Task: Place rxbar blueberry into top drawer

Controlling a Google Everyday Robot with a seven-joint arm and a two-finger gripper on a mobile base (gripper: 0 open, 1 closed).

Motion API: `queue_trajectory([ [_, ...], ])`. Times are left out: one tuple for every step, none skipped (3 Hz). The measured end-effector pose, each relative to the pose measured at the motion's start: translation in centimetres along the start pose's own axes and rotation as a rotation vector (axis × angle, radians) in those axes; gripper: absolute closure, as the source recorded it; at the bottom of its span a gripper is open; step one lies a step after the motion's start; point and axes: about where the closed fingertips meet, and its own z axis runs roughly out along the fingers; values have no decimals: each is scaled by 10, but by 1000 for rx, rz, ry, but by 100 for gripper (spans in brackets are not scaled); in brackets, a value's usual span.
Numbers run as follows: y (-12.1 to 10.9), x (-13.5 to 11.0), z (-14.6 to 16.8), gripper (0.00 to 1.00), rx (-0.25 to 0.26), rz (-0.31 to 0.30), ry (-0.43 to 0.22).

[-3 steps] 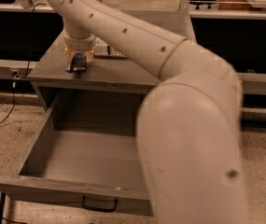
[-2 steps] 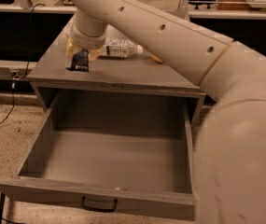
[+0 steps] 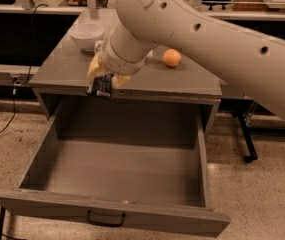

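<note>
The rxbar blueberry [image 3: 100, 86], a small dark bar with pale print, hangs from my gripper [image 3: 103, 79] at the front edge of the grey cabinet top [image 3: 62, 71]. The gripper's yellowish fingers [image 3: 95, 67] are shut on the bar's upper end. The bar is held above the back left part of the top drawer [image 3: 117, 171], which is pulled fully open and empty. The drawer's dark metal handle [image 3: 105, 218] is on its front panel. My pale arm [image 3: 202, 31] reaches in from the upper right.
A white bowl [image 3: 86, 34] stands at the back left of the cabinet top. An orange [image 3: 172, 58] lies to the right of the gripper. A clear bottle is mostly hidden behind the arm. Speckled floor surrounds the cabinet; a dark table leg [image 3: 245, 139] is at right.
The gripper has lifted the bar off the cabinet top and carried it forward to the front edge, over the open drawer. The arm swung right, uncovering the bowl and the orange.
</note>
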Motion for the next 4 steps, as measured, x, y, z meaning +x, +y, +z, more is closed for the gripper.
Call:
queue_trajectory([
  [29,-37,0,100,-40,17,-53],
  [69,-66,17,100,-105,40,-113],
  [117,-86,43,100,-167,46,-131],
  [122,-89,46,100,-175,43,-136],
])
